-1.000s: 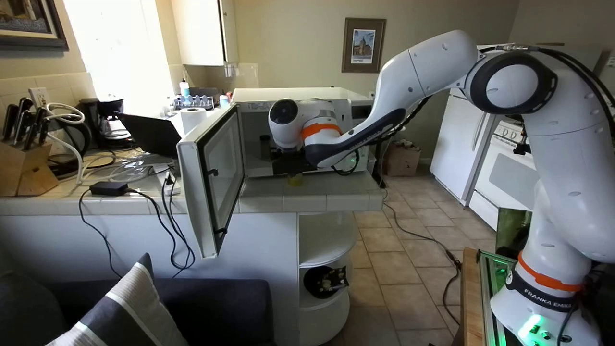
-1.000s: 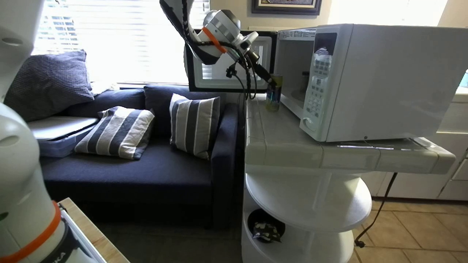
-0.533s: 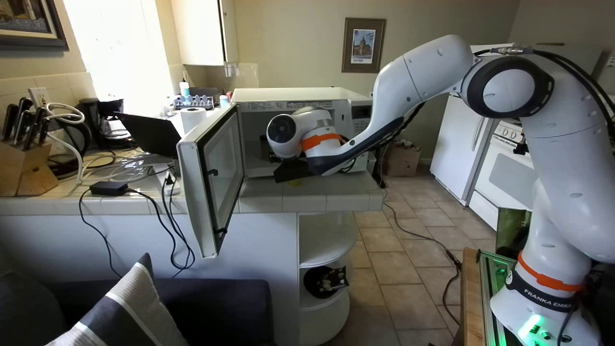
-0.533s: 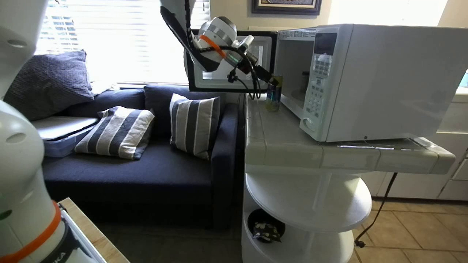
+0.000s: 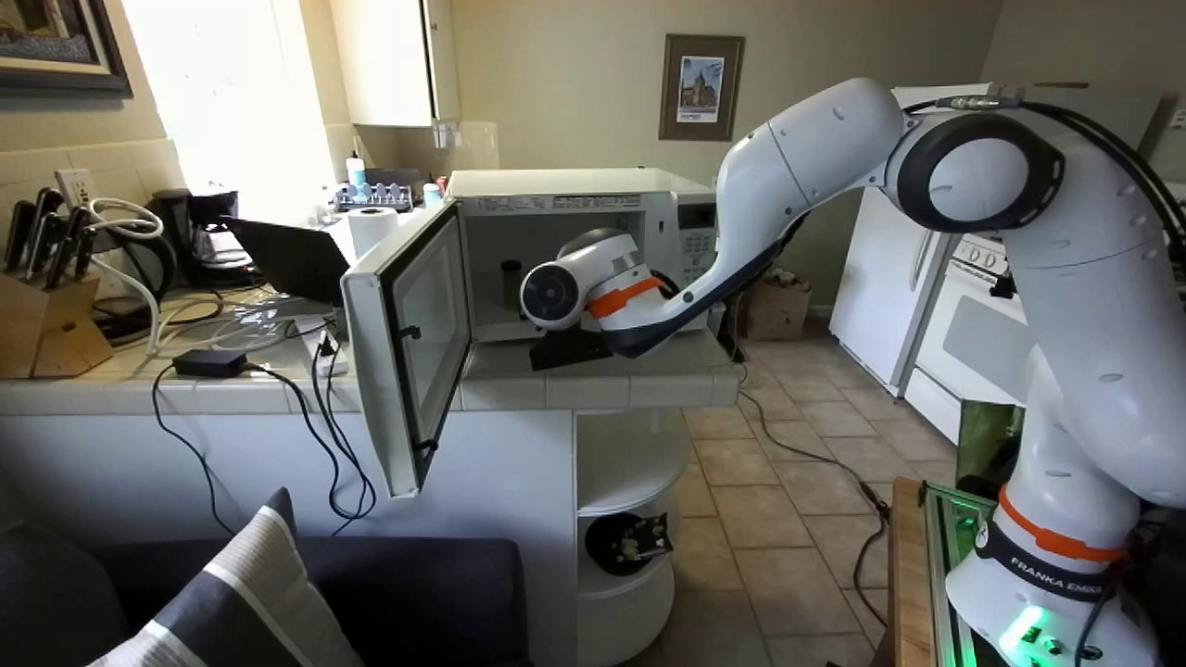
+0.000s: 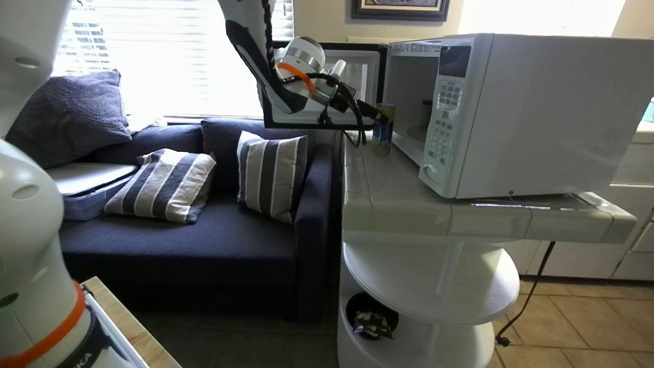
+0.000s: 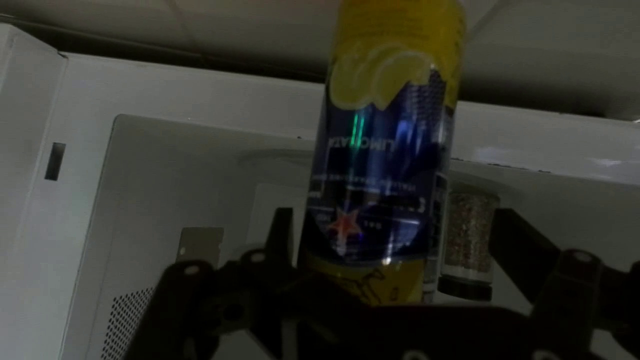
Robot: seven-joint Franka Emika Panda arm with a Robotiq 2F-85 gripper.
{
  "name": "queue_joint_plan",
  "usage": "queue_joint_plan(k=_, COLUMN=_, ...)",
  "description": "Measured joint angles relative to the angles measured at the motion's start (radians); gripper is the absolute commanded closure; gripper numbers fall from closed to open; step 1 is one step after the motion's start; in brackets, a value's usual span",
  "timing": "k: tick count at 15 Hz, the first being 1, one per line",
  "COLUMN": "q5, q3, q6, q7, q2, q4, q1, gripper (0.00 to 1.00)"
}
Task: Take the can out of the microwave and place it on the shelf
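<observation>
Can [image 7: 382,155] sits between the fingers [image 7: 525,260] of the gripper [image 7: 392,227], closer to the finger on the left of the wrist view, with a strip of space on its other side. Fingers are spread, one each side of the can; whether the nearer one touches it, cannot tell. Can is blue and yellow with lemon print, label reading upside down in the wrist view. It stands upright on the tiled counter [image 6: 393,179], outside and in front of the microwave [image 6: 552,112], fingertips at its upper part.

Microwave cavity is ahead of the fingers; door [image 5: 431,329] swung wide, off to one side of them. Dark-lidded jar [image 7: 467,235] is inside the microwave, past the fingertips and beyond the can. Shelf [image 6: 409,278] is below the fingers, under the counter, seen in both exterior views.

Arm [image 5: 982,181] rises from its base, bends over at the top, slopes down toward the microwave mouth. Wrist hangs low just outside the cavity, gripper tilted forward and down.
</observation>
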Motion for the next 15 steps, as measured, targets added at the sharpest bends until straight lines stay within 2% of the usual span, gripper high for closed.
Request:
queue_joint_plan(k=4, q5=-0.038, q3=0.012, q6=-0.056, q7=0.068, q2=0.007, q4=-0.007, q1=0.003, gripper=0.0)
queue_joint_plan(k=5, q5=-0.047, q3=0.015, q6=-0.072, q7=0.082, q2=0.007, q4=-0.011, q1=0.004, gripper=0.06)
queue_joint_plan(k=6, q5=-0.053, q3=0.017, q6=-0.09, q7=0.093, q2=0.007, q4=-0.014, q1=0.005, gripper=0.25)
queue_joint_plan(k=7, q5=-0.06, q3=0.019, q6=-0.104, q7=0.101, q2=0.007, q4=-0.016, q1=0.006, gripper=0.3)
queue_joint_plan(k=8, q5=-0.068, q3=0.022, q6=-0.119, q7=0.109, q2=0.007, q4=-0.018, q1=0.006, gripper=0.3)
queue_joint_plan(k=12, q5=-0.101, q3=0.023, q6=-0.136, q7=0.129, q2=0.007, q4=-0.021, q1=0.005, gripper=0.61)
queue_joint_plan(k=15, q5=-0.112, q3=0.026, q6=-0.136, q7=0.143, q2=0.006, q4=-0.021, q1=0.002, gripper=0.62)
